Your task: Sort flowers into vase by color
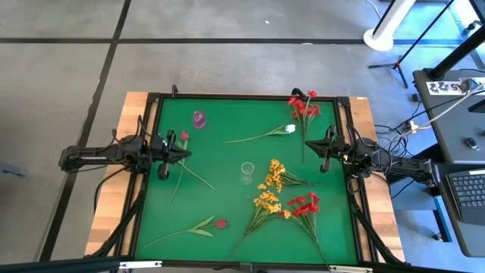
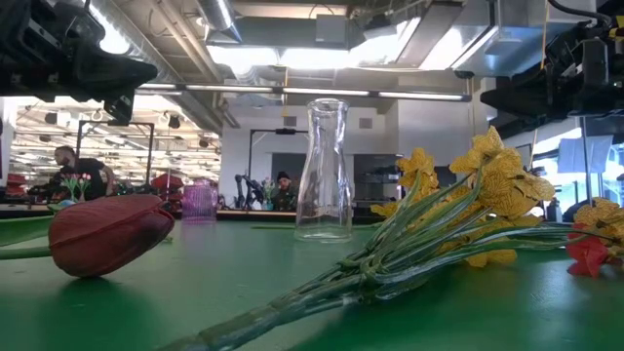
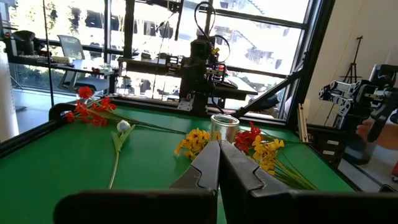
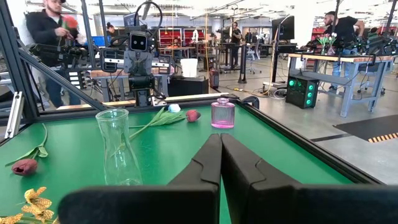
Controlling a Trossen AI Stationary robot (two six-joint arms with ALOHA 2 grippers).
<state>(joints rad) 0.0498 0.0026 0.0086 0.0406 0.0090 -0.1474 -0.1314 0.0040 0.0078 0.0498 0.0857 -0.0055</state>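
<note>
Nearest the bottom edge of the high view, a dark pink-red bud (image 1: 220, 224) lies on the green tabletop (image 1: 220, 163) at lower left, with a yellow-orange cluster (image 1: 267, 200) and a red cluster (image 1: 305, 205) to its right at lower centre. Just above them, a second yellow-orange cluster (image 1: 274, 174) lies beside the clear glass vase (image 1: 247, 171), which stands upright near the middle of the frame. Level with the middle, the left gripper (image 1: 186, 154) reaches in from the left edge with its fingers pressed together, holding nothing, and another dark bud (image 1: 183, 136) on a long stem lies just beside it. Opposite, the right gripper (image 1: 308, 142) comes in from the right edge, likewise closed and empty. Farther up, a white bloom (image 1: 290, 129) lies at upper centre-right, its stem running left. At the far edge, a small pink vase (image 1: 198, 118) stands at upper left and another red cluster (image 1: 305, 107) lies at upper right.
</note>
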